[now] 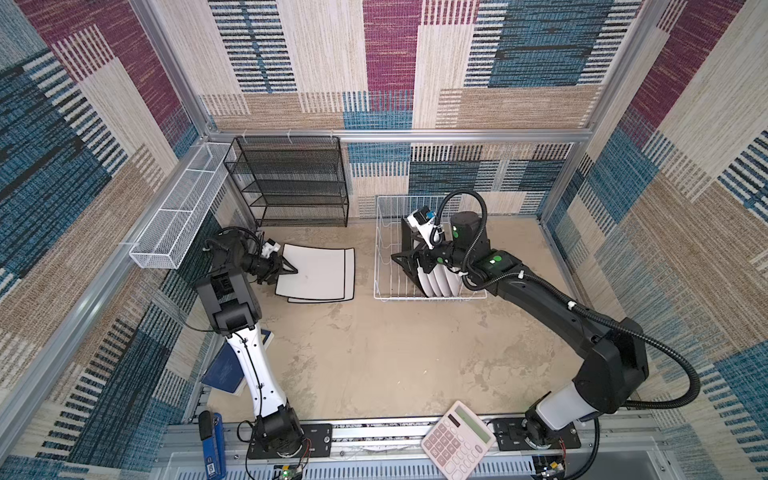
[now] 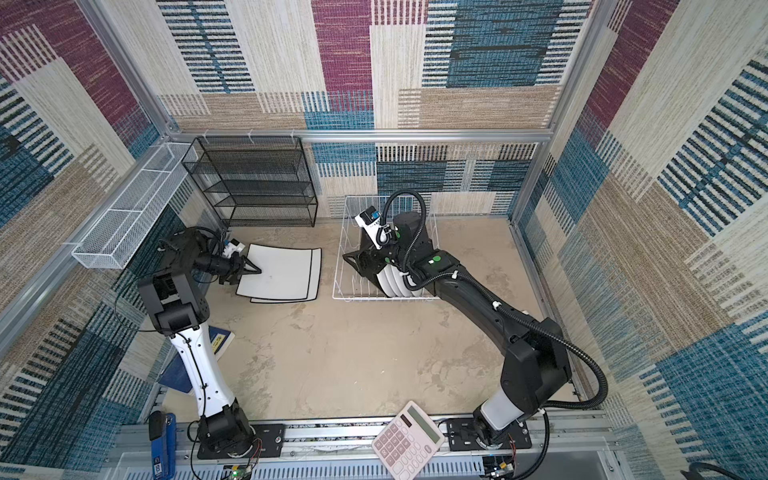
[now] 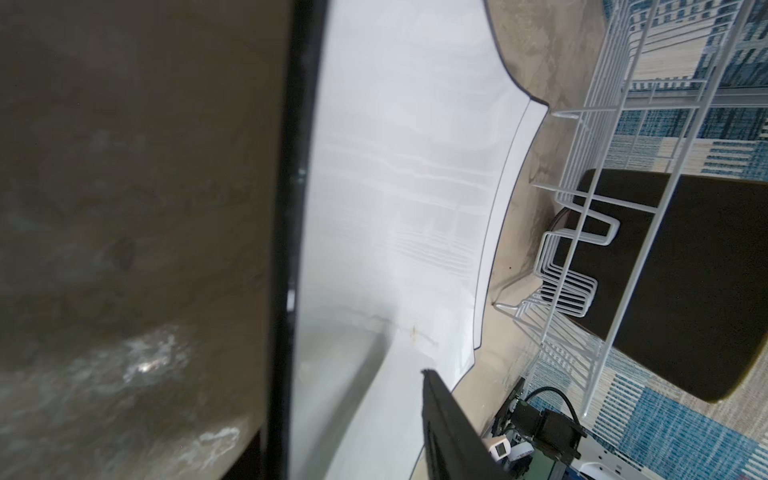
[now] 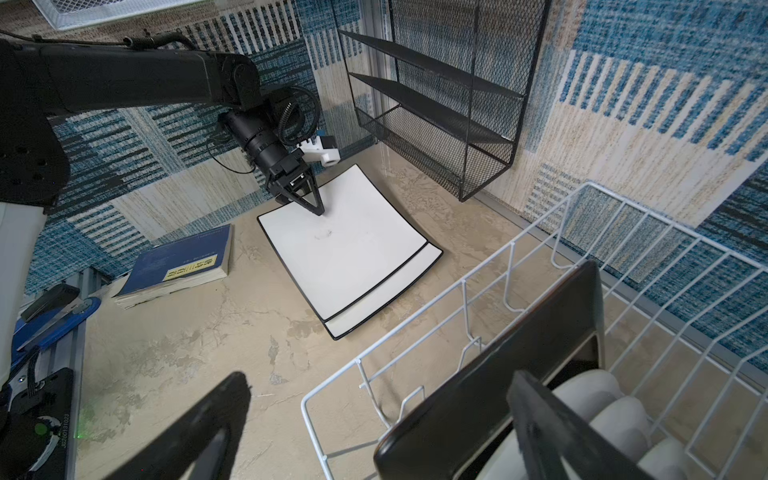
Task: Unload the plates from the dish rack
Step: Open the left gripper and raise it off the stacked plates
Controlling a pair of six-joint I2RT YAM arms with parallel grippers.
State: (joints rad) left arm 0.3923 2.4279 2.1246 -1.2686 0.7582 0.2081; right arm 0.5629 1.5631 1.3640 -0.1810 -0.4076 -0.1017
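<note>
"right wrist view, what did it show of the left hand (image 4: 319, 211)?" asked mia.

"its tips sat over the left part of the top white plate (image 4: 349, 249)," said tom. "that plate lay tilted, left edge raised, on the lower white plate (image 4: 386, 301), shifted so the lower one peeked out on the near and right sides."

"was it gripping?"

"in the left wrist view the jaws stood part way apart with the plate's dark edge between them. one finger (image 3: 442, 419) threw a shadow on the white face and looked clear of it, so i read a loose hand with nothing clamped."

"where was that stack?"

"on the counter (image 1: 374, 353), left of centre toward the far side. it was just near of the black mesh shelf (image 1: 291, 183) and just left of the dish rack (image 1: 377, 249)."

"and the right hand (image 1: 409, 262)?"

"spread fully wide, reaching into the rack from the near right. the black plate (image 4: 478, 382) stood on edge between its two fingers. one finger hung on its left, the other toward the round white plates (image 4: 594, 390). it held nothing, and i could not tell whether either finger touched."

"the rack itself?"

"right of centre, close to the far wall. the round plates stood upright in a row just right of the black one."
</note>
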